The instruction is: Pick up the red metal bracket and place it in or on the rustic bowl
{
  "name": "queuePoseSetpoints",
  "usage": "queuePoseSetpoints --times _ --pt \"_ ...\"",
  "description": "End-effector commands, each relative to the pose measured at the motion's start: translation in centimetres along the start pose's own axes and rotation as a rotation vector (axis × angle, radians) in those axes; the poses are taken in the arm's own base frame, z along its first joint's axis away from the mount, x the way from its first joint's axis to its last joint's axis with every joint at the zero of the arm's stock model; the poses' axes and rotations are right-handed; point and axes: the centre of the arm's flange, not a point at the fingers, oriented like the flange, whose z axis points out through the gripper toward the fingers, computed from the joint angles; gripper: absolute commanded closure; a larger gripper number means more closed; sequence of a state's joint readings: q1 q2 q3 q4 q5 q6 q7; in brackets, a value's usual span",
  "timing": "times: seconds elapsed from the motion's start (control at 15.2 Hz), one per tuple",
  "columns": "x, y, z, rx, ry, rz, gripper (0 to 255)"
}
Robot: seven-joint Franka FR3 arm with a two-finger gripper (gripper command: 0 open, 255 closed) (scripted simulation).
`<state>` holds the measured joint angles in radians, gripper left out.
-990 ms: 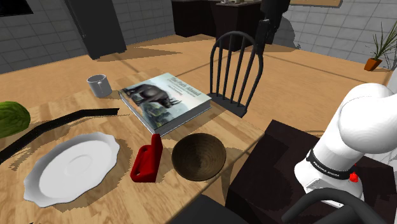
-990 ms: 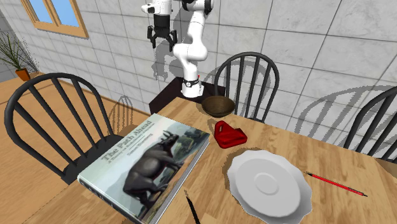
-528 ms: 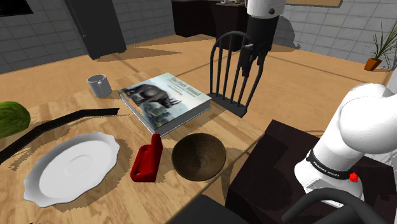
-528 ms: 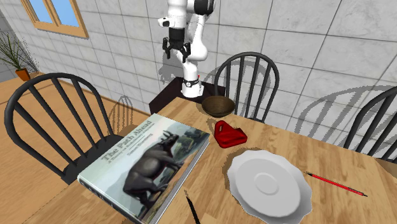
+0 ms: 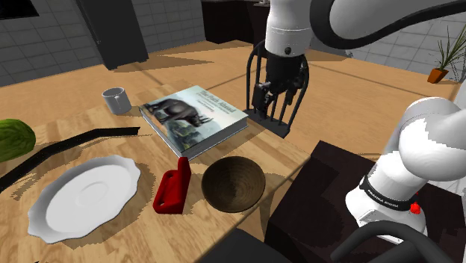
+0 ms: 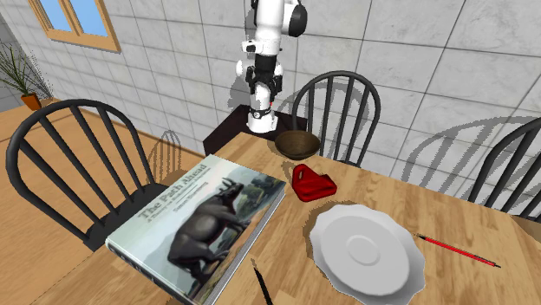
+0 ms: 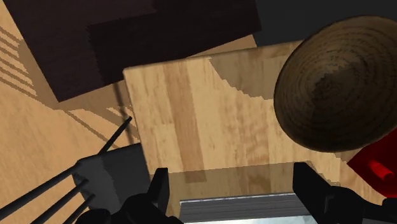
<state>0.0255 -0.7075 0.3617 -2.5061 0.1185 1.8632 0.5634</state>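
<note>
The red bracket (image 5: 172, 190) lies on the wooden table between the white plate (image 5: 84, 198) and the dark brown bowl (image 5: 233, 184). It also shows as a red bracket (image 6: 312, 184) just in front of the bowl (image 6: 296, 142) in the second exterior view. My gripper (image 5: 265, 93) hangs in the air over the table's far corner, in front of the black chair (image 5: 278, 75), well above and apart from both things. In the wrist view the gripper (image 7: 235, 191) is open, fingers wide apart with nothing between them. Beyond it lie the bowl (image 7: 340, 86) and a corner of the bracket (image 7: 375, 168).
A large book (image 5: 193, 119) lies beside the bowl. A grey cup (image 5: 114, 100), a watermelon (image 5: 13, 138) and a black strip (image 5: 75, 142) sit toward the shoulder view's left. A red pencil (image 6: 455, 249) lies past the plate (image 6: 368, 249). Chairs (image 6: 78, 165) ring the table.
The arm has swung down and toward the table, bringing the gripper from high up to just above the chair and book corner. Nothing on the table has moved.
</note>
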Motion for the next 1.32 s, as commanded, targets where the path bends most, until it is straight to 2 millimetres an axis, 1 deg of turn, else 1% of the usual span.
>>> queuePoseSetpoints --times 0.0,0.26,0.59,0.92,1.25 --pt "-0.5 -2.5 0.4 0.005 0.026 0.049 0" --pt "-0.6 -7.4 2.4 0.007 0.040 0.143 0" --pt "-0.1 -13.5 4.9 0.010 0.057 0.261 0" --pt "1.1 -19.5 7.3 0.013 0.074 0.378 0" --pt "3.1 -25.3 9.7 0.016 0.091 0.496 0"
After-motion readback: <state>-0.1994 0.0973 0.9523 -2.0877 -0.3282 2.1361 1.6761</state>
